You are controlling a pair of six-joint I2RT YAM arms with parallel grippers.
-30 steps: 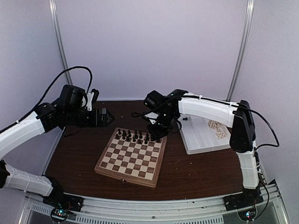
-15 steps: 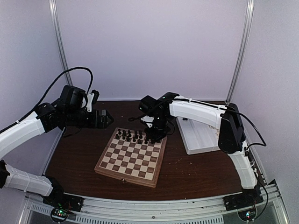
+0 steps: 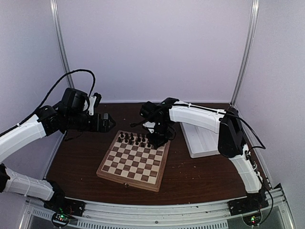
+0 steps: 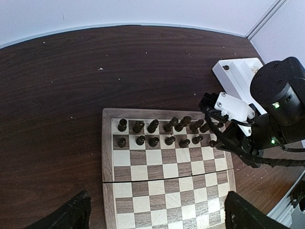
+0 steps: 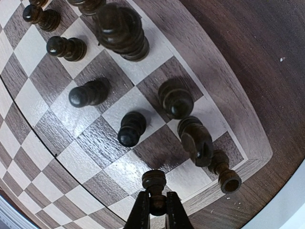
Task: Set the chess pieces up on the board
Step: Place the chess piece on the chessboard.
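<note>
**Dark pawn held low over the far right of the board**

Jaws: the right gripper (image 5: 155, 204) is pressed together on a dark pawn (image 5: 154, 183), pinched near its top with the head pointing toward the wrist. The left gripper (image 3: 104, 119) is spread wide, with nothing between its fingers.

- The pawn is held just above the second row at the far right of the board (image 3: 134, 161), in front of the knight and one square in from the edge file. Whether it touches the square cannot be told.
- The other dark pieces (image 4: 153, 133) are seen upright in the two far rows: a back rank and a line of pawns before it. The near rows are bare; no pale pieces are seen on the board.
- The board lies mid-table (image 3: 81, 160); the white tray (image 3: 204, 142) is just to its right, partly covered by the right arm.

Step judged: the dark pawn row is being filled. Next, the pawn should be set down square and upright, then released straight up so the neighbouring knight and rook are not knocked.

Against the earlier frames: the right arm has been lowered over the board's far right corner, its elbow now over the tray. The left arm is unchanged, parked off the board's far left.
</note>
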